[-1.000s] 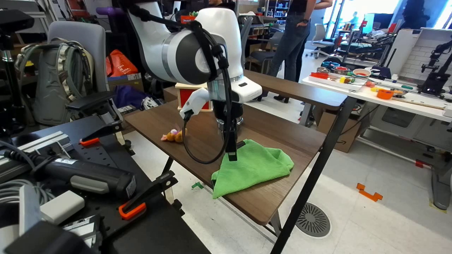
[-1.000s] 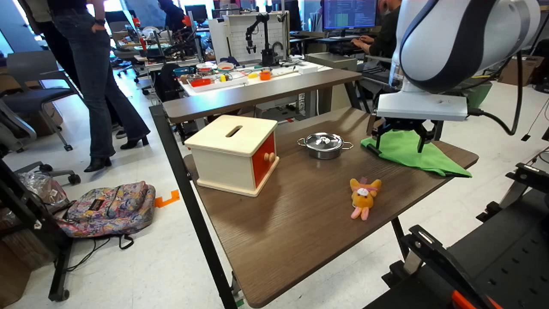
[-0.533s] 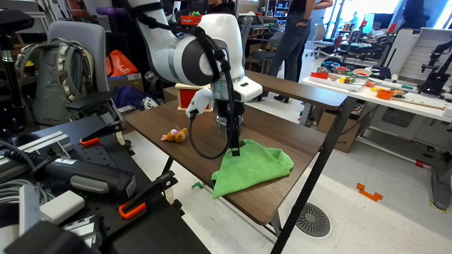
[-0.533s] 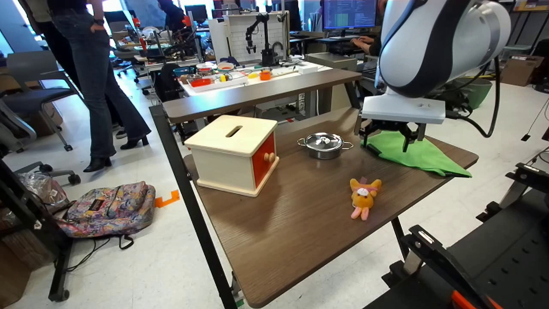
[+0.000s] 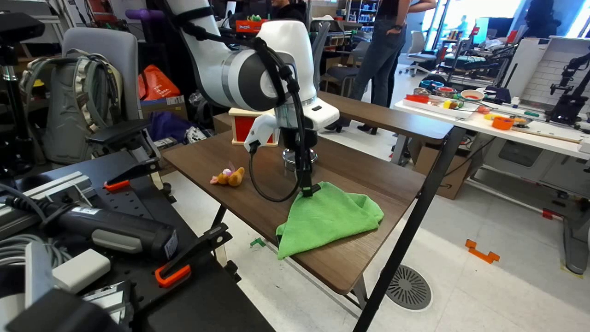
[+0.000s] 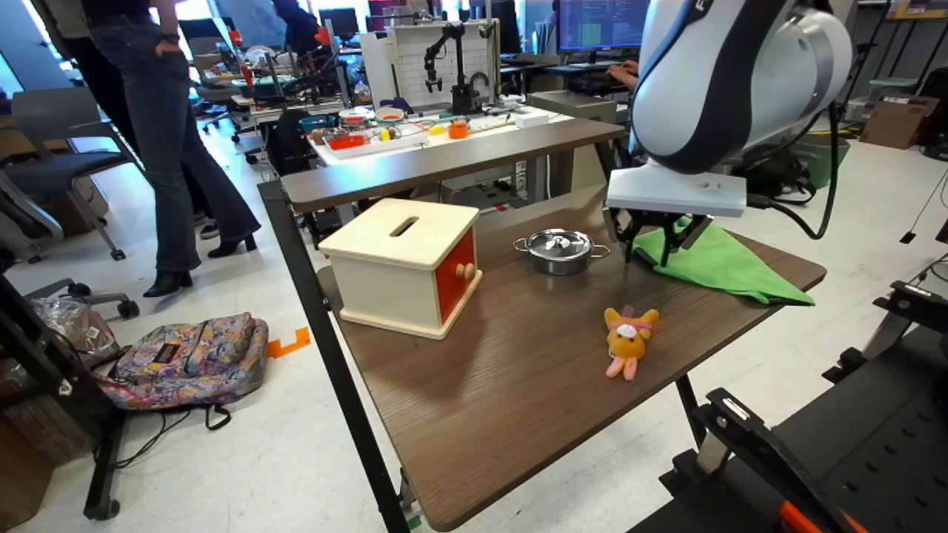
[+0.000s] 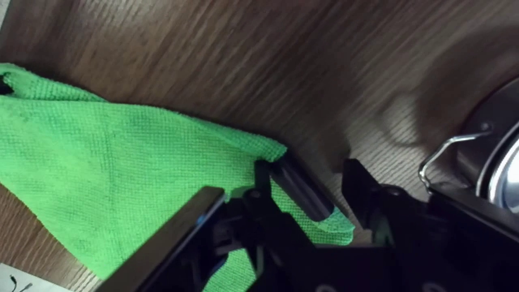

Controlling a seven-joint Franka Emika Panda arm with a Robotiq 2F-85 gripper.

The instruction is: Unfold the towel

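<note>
In an exterior view the green towel [image 6: 726, 260] lies folded at the table's [image 6: 518, 392] right end. The tool [image 7: 307, 167] hangs over a dark strip [image 7: 303, 187] at its edge, fingers [image 7: 357, 178] partway apart, gripping nothing. Left of the towel stands the lidded pot [image 6: 561, 259]; nearer, the orange toy [image 6: 628, 343]; farther left, the wooden box [image 6: 389, 285].

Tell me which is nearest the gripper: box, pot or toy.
The silver pot, the only one beside the gripper in the wrist view; the box and toy sit farther off.
</note>
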